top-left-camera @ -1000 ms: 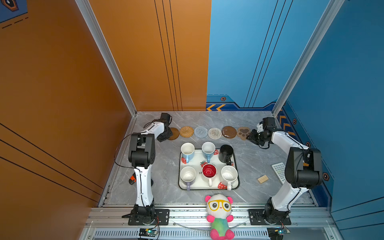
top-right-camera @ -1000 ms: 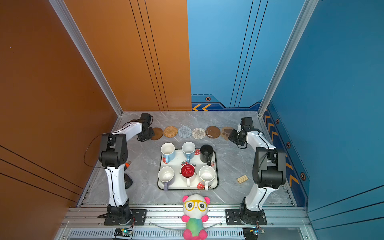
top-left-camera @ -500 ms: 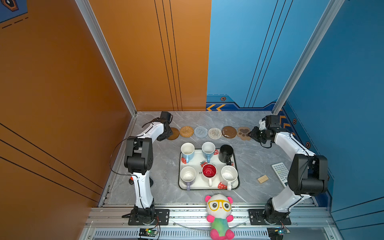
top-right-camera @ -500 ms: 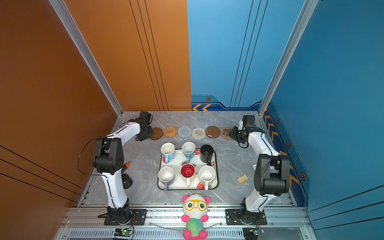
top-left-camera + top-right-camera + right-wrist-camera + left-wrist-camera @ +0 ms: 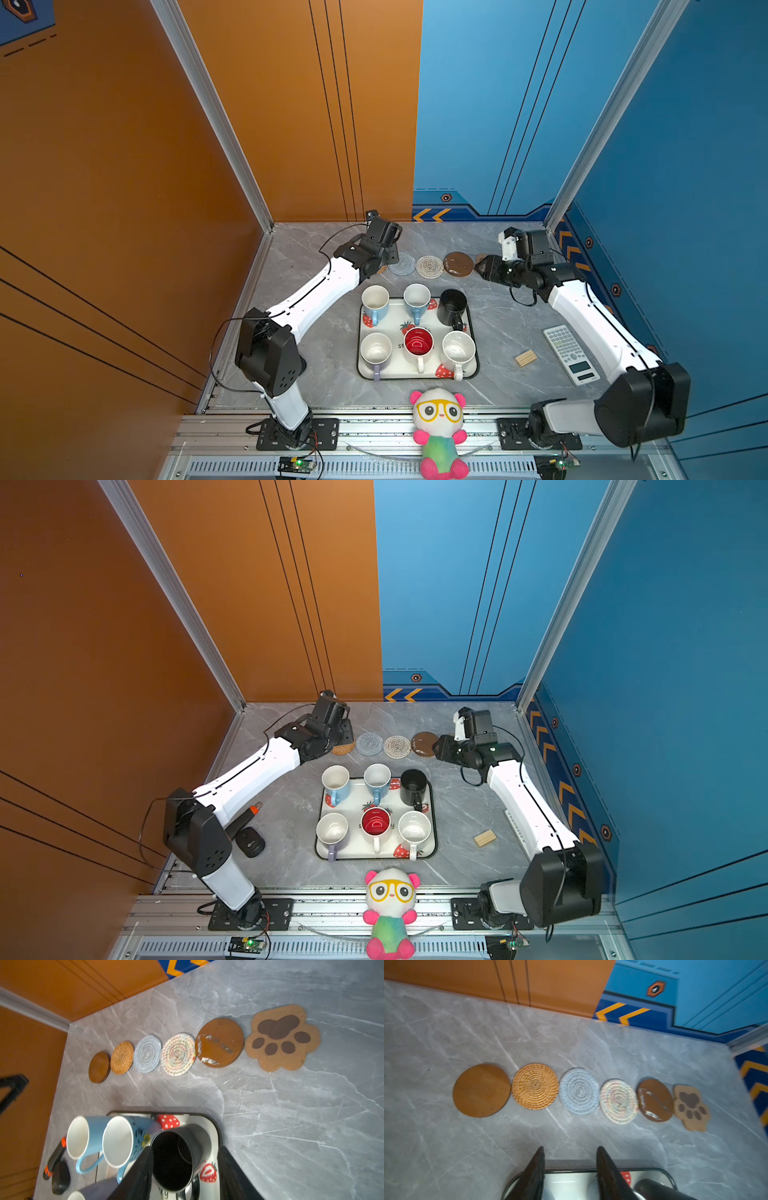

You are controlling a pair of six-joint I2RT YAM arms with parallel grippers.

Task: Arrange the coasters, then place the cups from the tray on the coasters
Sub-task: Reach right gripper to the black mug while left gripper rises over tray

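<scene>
At twelve o'clock from the strawberry tray [image 5: 392,324], the six coasters [image 5: 579,1091] lie in a row. Six mugs [image 5: 417,343] stand on the tray. The left gripper [image 5: 570,1148] and right gripper [image 5: 185,1148] both hang with fingers spread, released.

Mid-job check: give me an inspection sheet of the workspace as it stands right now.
Surface: grey marble tabletop, no spills seen.
Job's things: six coasters in one row along the far side, none bearing a cup; six cups upright on the tray.
Clutter: plush panda at the front edge; calculator and wooden block right of the tray; black object and orange-tipped tool by the left arm.
Hands: left hand open, empty, near the row's left end; right hand open, empty, near the paw-print end.
Cables: left-arm cable loops at the elbow; right-wrist cable hangs clear of the coasters.
Surroundings: orange panels left and rear, blue panels rear and right.
</scene>
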